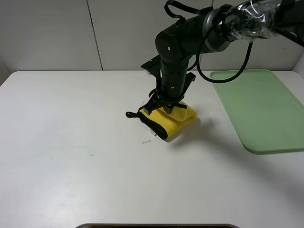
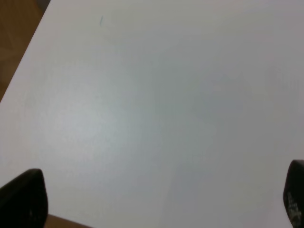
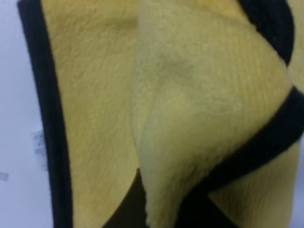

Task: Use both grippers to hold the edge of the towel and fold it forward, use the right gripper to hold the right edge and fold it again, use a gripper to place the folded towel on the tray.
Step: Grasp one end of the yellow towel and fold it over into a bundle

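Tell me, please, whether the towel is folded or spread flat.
Folded: the towel lies on the table as a doubled bundle, layers stacked at its near side, one fold pinched by the right gripper.

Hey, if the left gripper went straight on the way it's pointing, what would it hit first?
The left gripper, jaws wide, faces only bare white table; it would probably meet that surface first, though depth is unclear.

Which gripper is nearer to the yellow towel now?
Right. The right gripper is closed on a raised fold of the towel. The left gripper stands open over bare table, with no towel in its wrist view.
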Robot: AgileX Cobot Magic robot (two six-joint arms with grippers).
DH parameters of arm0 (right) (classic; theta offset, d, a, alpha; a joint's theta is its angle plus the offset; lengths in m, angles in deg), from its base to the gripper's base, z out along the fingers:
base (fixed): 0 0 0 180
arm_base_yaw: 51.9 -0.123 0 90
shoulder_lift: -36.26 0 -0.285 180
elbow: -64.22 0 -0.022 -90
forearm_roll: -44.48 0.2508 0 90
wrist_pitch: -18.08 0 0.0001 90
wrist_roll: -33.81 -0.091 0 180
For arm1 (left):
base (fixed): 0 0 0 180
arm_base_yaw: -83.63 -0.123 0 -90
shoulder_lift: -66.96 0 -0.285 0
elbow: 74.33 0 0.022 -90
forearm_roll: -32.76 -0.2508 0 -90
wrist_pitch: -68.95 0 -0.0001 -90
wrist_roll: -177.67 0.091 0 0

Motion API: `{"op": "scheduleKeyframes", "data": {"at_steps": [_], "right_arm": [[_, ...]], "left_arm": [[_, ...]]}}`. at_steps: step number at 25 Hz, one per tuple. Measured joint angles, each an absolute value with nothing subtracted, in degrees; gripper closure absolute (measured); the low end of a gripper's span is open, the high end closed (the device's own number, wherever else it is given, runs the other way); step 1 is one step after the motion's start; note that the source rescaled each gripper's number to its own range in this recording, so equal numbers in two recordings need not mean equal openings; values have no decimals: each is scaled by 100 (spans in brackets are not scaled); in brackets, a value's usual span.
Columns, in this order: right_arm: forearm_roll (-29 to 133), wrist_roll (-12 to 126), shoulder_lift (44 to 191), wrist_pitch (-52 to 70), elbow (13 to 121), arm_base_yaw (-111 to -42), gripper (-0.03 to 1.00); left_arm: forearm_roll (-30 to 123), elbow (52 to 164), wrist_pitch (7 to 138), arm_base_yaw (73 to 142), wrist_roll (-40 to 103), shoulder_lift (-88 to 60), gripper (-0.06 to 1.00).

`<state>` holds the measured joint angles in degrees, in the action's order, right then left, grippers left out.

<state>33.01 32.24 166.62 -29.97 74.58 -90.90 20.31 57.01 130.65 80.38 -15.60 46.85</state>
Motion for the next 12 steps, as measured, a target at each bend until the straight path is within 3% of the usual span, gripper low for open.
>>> {"op": "scheduleKeyframes", "data": {"at_steps": [5,6,9,10,12], "right_arm": [[3058,3008,16662,-2972,7458,-9090,86],[3052,2995,16662,-2972,7458,-9090,79],[3069,2936,16662,-2977,7458,-9090,26],[3111,2908,16662,-2977,7458,-9090,14],[3290,2949,16662,-2977,7458,-9095,4]], "left_arm": [[2031,5701,13065,8038,-1560,4685,-6],[2031,5701,13065,8038,-1560,4685,-6],[2031,5701,13065,8038,-1560,4685,-6],[2031,5701,13065,8038,-1560,4685,-6],[2031,5701,13065,8038,-1560,4685,-6]]}}
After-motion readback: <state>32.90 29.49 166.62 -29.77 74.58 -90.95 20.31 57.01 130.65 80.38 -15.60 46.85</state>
